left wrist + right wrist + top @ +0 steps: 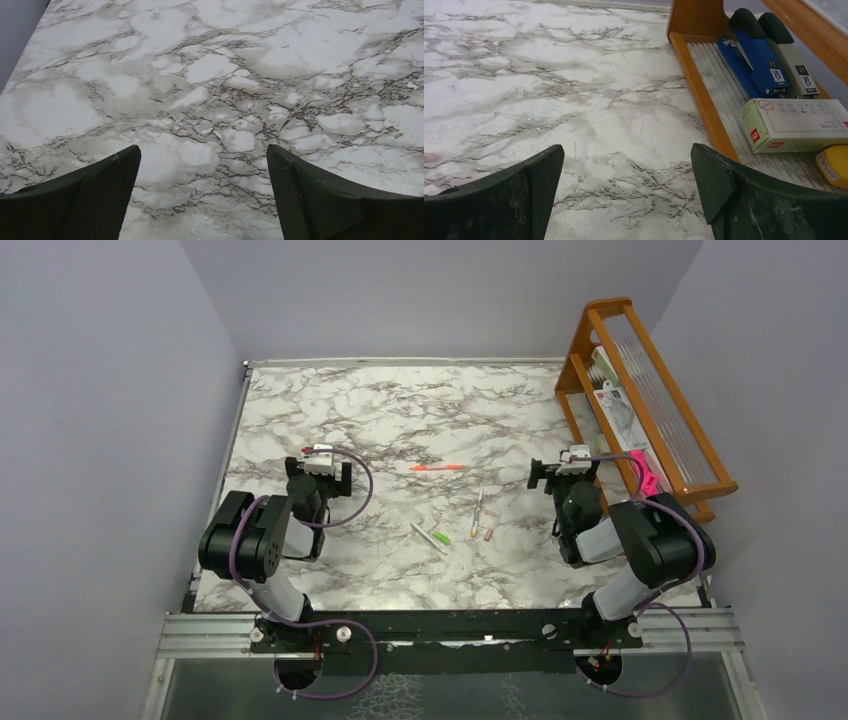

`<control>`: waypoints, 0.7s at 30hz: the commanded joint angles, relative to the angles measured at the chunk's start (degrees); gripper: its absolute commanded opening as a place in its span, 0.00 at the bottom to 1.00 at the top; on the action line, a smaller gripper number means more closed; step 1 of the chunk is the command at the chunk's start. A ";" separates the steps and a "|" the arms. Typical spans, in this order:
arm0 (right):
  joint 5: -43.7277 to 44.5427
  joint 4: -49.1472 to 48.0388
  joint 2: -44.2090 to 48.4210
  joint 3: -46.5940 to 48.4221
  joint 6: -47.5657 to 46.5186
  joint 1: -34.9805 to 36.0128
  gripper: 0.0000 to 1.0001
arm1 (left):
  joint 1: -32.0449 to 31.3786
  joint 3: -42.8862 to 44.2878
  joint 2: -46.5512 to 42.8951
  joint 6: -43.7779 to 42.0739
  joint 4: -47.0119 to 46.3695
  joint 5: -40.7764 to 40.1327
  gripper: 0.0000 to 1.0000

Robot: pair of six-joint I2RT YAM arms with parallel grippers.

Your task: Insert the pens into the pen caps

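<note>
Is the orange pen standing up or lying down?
Lying down. The orange pen lies flat on the marble table, pointing sideways in the top view, apart from the other pens and both grippers.

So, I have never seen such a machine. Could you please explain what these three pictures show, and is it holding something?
These are two robot arms bolted at a marble table. The overhead picture shows both: left gripper, right gripper. The other two pictures come from cameras on the wrists; the dark shapes are each arm's own fingers, wide open and holding nothing. Between the arms lie an orange-red pen, whitish pens and a green cap. At the right stands a wooden rack holding staplers and a box.
</note>
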State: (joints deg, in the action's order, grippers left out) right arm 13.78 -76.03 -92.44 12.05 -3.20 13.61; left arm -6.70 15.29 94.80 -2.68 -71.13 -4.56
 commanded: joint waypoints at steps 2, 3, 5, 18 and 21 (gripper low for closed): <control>-1.46 -0.65 0.04 0.37 0.55 -0.69 1.00 | 0.37 0.61 -0.81 0.64 -0.13 -0.81 0.99; -1.50 -0.51 0.13 0.39 0.55 -0.69 1.00 | 0.37 0.61 -0.80 0.62 -0.11 -0.82 0.99; -1.40 -0.16 0.24 0.43 0.59 -0.69 1.00 | 0.37 0.61 -0.77 0.58 -0.12 -0.81 0.99; -1.36 0.20 0.10 0.70 0.80 -0.76 1.00 | 0.53 0.96 -0.69 0.48 0.38 -0.26 0.99; -1.36 1.38 0.75 0.96 1.20 -1.30 1.00 | 0.55 1.04 -0.71 1.07 0.53 -1.58 0.99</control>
State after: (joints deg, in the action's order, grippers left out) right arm 13.47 -75.77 -92.44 12.21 -2.83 13.04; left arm -6.70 15.31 94.80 -2.68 -71.02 -4.56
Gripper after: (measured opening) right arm 0.996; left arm 0.991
